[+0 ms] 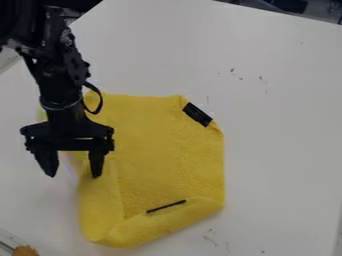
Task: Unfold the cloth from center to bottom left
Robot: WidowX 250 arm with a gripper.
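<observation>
While I'm watching via cam, my end effector (73, 176) is hanging w/ fingers spread, approx. 9 o'clock of the yellow cloth (167, 160), which is lying part-folded on the counter (280, 130), 7 o'clock from ctr.

A big white tabletop (287, 125) takes up most of what I can see, its far edge running at a slant. Small dark scuffs (232, 70) mark its upper right part, and more grey scratches (210, 240) sit low down, right of the middle. Over in the bottom left corner there's a rough, orange-brown lump (25, 250), though I can't tell what it is. Past the far edge, at upper right, lie some dark shapes (290, 5), too blurred to name
</observation>
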